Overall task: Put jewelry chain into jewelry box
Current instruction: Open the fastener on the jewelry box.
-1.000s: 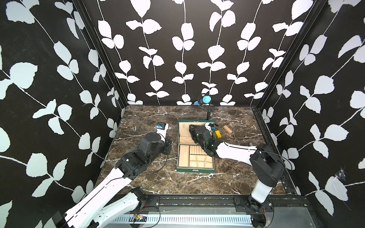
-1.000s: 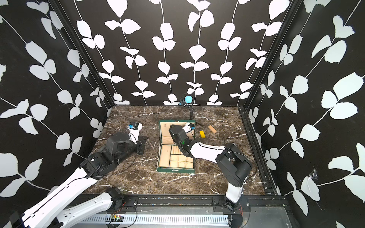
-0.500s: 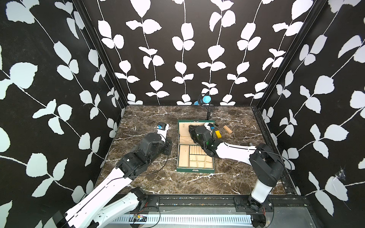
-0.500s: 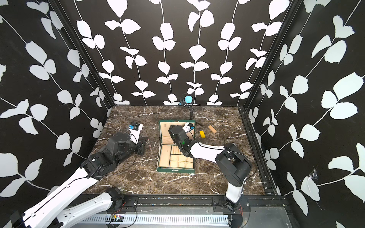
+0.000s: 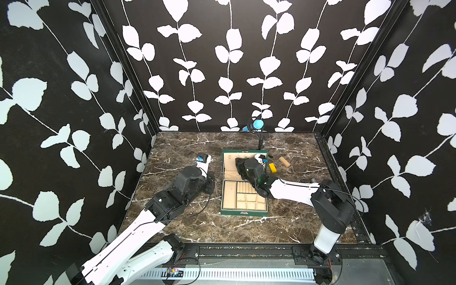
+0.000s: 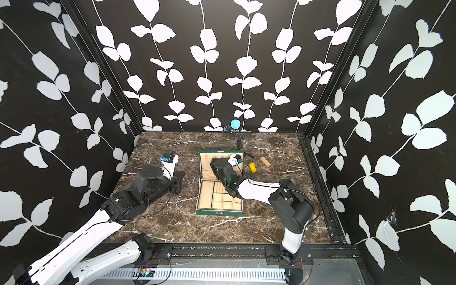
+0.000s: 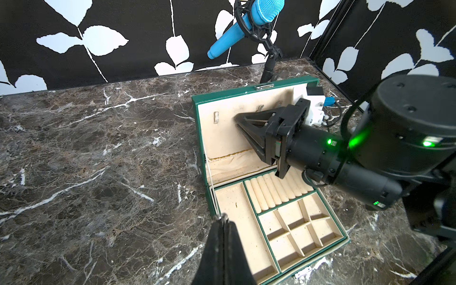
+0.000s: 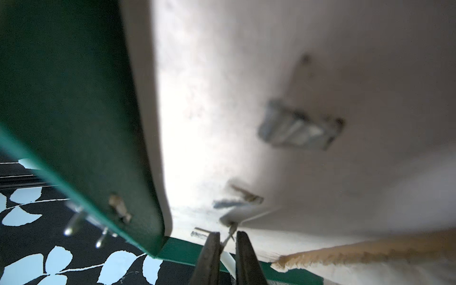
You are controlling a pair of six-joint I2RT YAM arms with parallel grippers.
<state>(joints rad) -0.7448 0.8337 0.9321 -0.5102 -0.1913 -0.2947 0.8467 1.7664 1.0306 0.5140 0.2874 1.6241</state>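
The jewelry box (image 5: 244, 212) (image 6: 219, 213) (image 7: 197, 103) lies open mid-table, dark green with cream compartments and its lid leaning back. My left gripper (image 5: 214, 181) (image 6: 183, 176) (image 7: 223, 218) is shut on the jewelry chain (image 5: 216, 188) (image 6: 190, 185), which hangs limp just left of the box's side wall. In the left wrist view only a metal glint shows at the tips. My right gripper (image 5: 237, 160) (image 6: 211, 162) (image 7: 237, 119) (image 8: 227, 238) presses into the lid lining near its hooks. Its jaws stand a narrow gap apart, with a thin pale strand between them.
A yellow block (image 5: 272, 167) and a wooden block (image 5: 283, 161) lie right of the box. A blue microphone (image 5: 254, 124) on a small stand sits behind the lid at the back wall. Patterned walls close in three sides of the marble table (image 5: 177, 148).
The right gripper's jaws have narrowed against the lid lining. Both arms and the hanging chain have hardly moved.
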